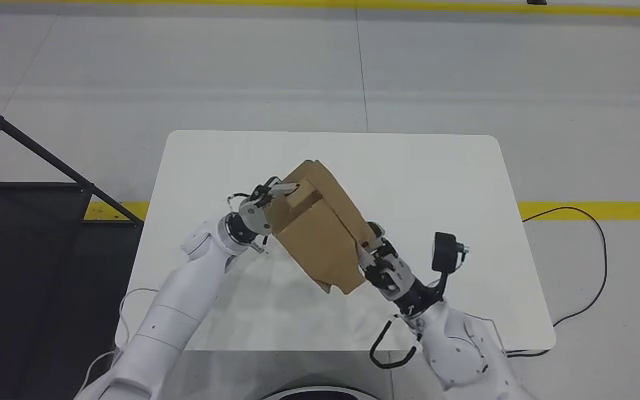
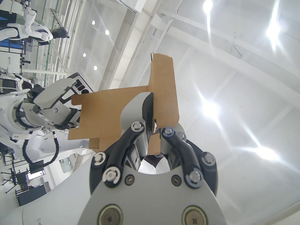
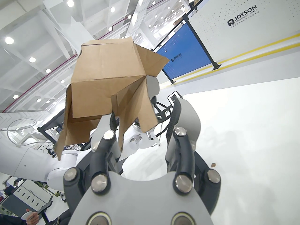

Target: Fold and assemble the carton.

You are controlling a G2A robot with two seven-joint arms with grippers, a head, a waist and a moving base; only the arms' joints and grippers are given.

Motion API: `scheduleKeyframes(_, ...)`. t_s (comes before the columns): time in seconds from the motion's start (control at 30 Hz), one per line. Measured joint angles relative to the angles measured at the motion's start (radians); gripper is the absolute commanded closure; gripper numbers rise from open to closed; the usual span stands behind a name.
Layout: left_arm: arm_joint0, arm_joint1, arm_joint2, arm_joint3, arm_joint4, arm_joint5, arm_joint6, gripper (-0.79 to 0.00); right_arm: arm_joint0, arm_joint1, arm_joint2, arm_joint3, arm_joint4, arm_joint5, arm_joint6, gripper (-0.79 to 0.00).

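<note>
A brown carton (image 1: 320, 225), partly folded with loose flaps, hangs tilted above the middle of the white table (image 1: 440, 170) between my two arms. My left gripper (image 1: 268, 200) is at its left end and is shut on an upright flap (image 2: 164, 90), one finger (image 2: 140, 108) pressed against the cardboard. My right gripper (image 1: 375, 258) is at the carton's lower right edge. In the right wrist view it (image 3: 145, 115) stands open, fingers (image 3: 185, 118) wide apart, with a hanging flap of the carton (image 3: 105, 71) between them.
A black panel on a frame (image 1: 40, 250) stands just left of the table. A black cable (image 1: 590, 270) lies on the floor to the right. A small brown scrap (image 3: 213, 164) lies on the table near my right gripper.
</note>
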Motion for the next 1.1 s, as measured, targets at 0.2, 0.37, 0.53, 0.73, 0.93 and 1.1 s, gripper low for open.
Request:
scheduleKeyframes(0.2,-0.001,-0.002,0.000,0.004,0.001,0.003,-0.005,0.000,0.018,-0.003,-0.008,0.014,0.006,-0.002,0.006,-0.175)
scheduleKeyframes(0.37,-0.004,-0.003,0.003,0.008,0.012,0.014,-0.018,-0.006,0.021,-0.004,0.002,0.017,-0.009,0.005,0.001,0.000)
scheduleKeyframes(0.53,-0.006,-0.002,-0.002,0.011,0.022,0.019,-0.035,-0.720,0.008,0.000,0.035,0.010,-0.034,0.008,-0.010,0.000)
scheduleKeyframes(0.73,-0.011,0.006,-0.026,0.014,0.046,0.032,-0.071,-0.785,-0.018,0.007,0.097,-0.007,-0.067,-0.001,-0.021,0.000)
scheduleKeyframes(0.93,-0.015,0.026,-0.062,0.019,0.116,0.069,-0.127,-0.785,-0.054,0.017,0.172,-0.038,-0.091,-0.021,-0.020,0.000)
scheduleKeyframes(1.1,-0.011,0.043,-0.106,0.019,0.149,0.082,-0.159,-0.785,-0.079,0.025,0.225,-0.057,-0.076,-0.054,0.001,0.000)
